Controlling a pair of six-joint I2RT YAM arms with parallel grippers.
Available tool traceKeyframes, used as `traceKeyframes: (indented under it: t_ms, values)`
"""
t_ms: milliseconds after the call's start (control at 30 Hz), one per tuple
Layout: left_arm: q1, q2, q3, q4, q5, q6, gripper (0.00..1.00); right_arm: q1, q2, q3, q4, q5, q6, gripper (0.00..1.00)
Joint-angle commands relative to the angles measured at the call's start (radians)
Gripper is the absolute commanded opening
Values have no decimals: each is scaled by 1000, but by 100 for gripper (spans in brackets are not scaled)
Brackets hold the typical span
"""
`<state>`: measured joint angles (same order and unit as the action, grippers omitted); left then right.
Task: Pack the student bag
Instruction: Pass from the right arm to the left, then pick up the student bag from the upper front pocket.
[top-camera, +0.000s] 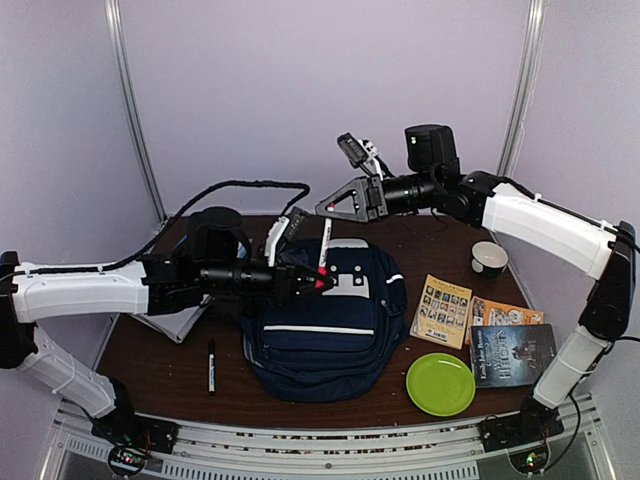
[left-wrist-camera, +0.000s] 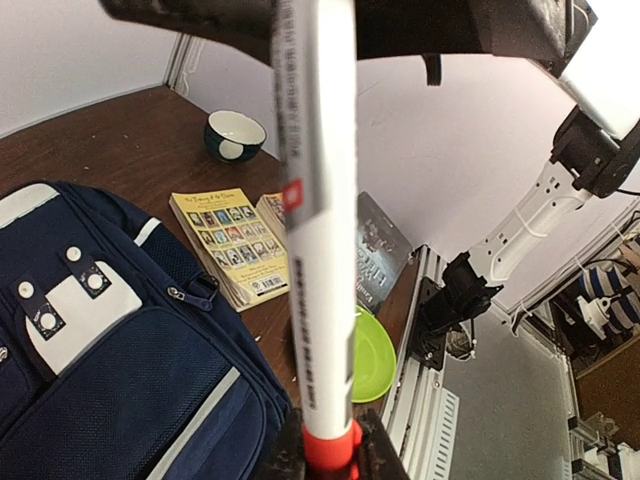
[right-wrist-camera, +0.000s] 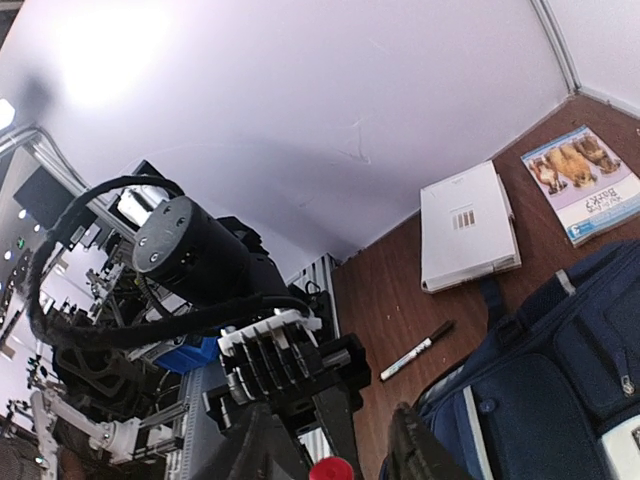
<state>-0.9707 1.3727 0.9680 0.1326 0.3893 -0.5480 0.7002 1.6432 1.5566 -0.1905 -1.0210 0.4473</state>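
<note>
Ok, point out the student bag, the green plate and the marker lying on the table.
student bag (top-camera: 320, 350), top external view, on its navy front pocket.
green plate (top-camera: 440, 385), top external view, on its bare centre.
marker (top-camera: 211, 367), top external view, on mid-barrel.

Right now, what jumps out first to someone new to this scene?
The left gripper holds a white marker with a red cap over the navy student bag in the middle of the table. The right gripper hovers by the marker's far end, fingers apart. Books and a bright green plate lie to the bag's right.
</note>
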Motion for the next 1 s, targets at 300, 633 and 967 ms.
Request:
traceKeyframes:
  t_ms: [300, 633, 967]
  values:
    - [-8, -204, -122, -378, -246, 10, 0, -131, -219, -116, -339, 188, -519, 52]
    - [-54, -438, -165, -922, -622, -123, 0, 133, -272, -409, -412, 625, -934, 37]
    - [-56, -592, -238, -1050, -703, -229, 0, 367, -66, -337, -410, 835, -931, 44]
